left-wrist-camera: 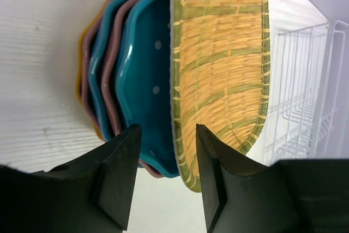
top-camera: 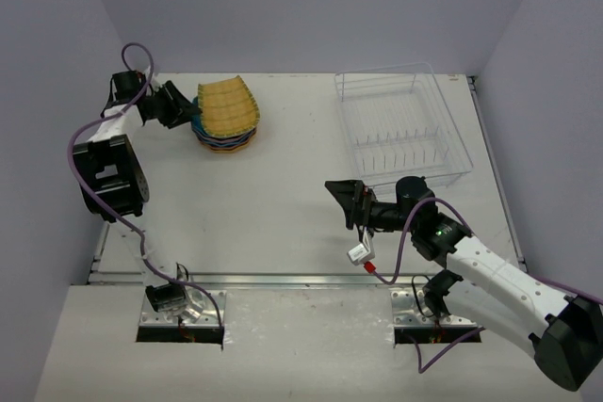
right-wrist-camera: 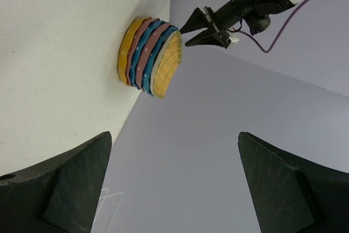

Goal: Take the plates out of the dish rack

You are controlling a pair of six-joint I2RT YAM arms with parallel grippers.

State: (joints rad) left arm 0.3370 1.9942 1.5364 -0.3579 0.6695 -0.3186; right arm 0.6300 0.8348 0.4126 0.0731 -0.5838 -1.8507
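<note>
Right up at the left wrist lens, our left gripper [left-wrist-camera: 167, 132] has its black fingers spread apart. The rim of a woven straw plate [left-wrist-camera: 221, 75] sits just past the tips, and as far as we can tell nothing is pinched. That plate leans tilted on top of the stacked polka-dot plates [top-camera: 222, 142], teal, pink and yellow, at the far left of the table [top-camera: 283, 204].

The clear dish rack [top-camera: 400, 105] is well apart on the far right, and we can't spot a single plate left in it. Our right gripper [top-camera: 344, 204] hangs wide open just in front of the rack, holding nothing.

So we'd say the unloading is basically done, and all that's left is maybe settling the woven one flat and backing off.
</note>
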